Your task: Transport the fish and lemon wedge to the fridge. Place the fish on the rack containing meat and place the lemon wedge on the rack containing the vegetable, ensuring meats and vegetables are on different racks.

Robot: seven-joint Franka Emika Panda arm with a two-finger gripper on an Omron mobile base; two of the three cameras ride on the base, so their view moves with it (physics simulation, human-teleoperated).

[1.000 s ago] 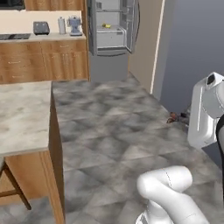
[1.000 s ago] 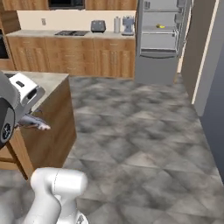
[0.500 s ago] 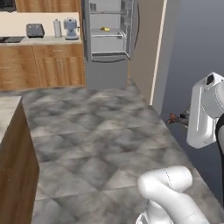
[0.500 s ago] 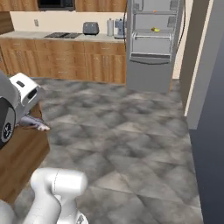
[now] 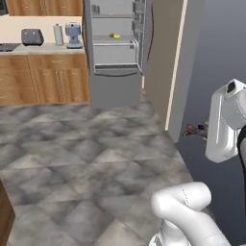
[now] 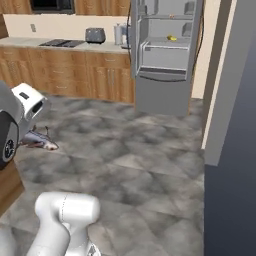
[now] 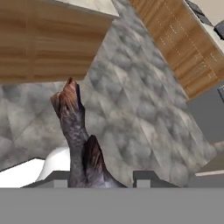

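Mottled grey stone-tile floor [image 5: 81, 158] underfoot, evenly lit. Along the far wall, wooden base cabinets [image 6: 65, 75] under a pale countertop [image 5: 45, 47] carrying a toaster [image 5: 32, 36] and a cooktop [image 6: 62, 43], cream backsplash behind. At right, a tall beige-and-grey wall panel [image 5: 175, 62].

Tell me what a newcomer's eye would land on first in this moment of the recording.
Probably the fish, dark and slim, hanging from the gripper above the grey stone floor. Next, the fridge at the far end of the kitchen, standing open, with a small yellow item on one of its pale shelves. Beside it runs a wooden counter carrying a toaster.
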